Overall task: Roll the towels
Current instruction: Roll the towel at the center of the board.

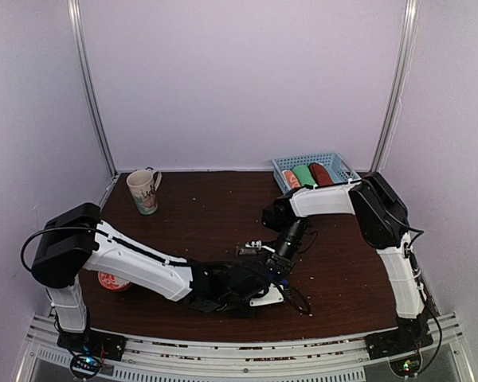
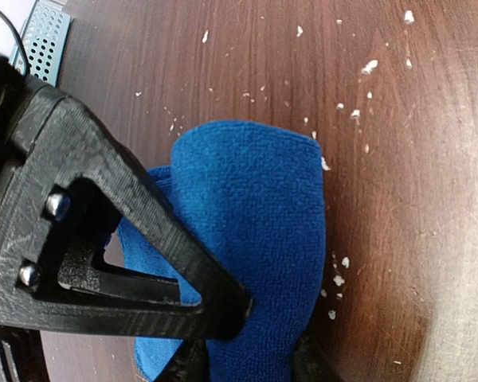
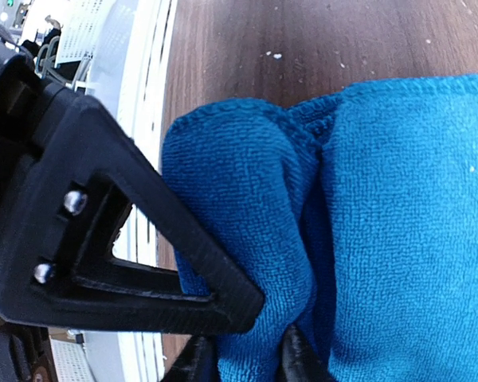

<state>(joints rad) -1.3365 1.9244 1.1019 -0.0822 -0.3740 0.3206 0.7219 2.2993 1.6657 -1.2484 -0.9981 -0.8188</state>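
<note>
Robot lab booth, white walls [image 1: 239, 79]

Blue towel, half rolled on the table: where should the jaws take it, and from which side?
Probably the rolled lobe of the blue towel, from above, jaws straddling it: it bulges up off the table, while the rest lies broader and flatter.

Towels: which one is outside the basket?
The blue towel. It alone lies on the table, loosely folded. The green roll, the rust-brown roll and the orange-and-white roll all sit in the basket.
</note>
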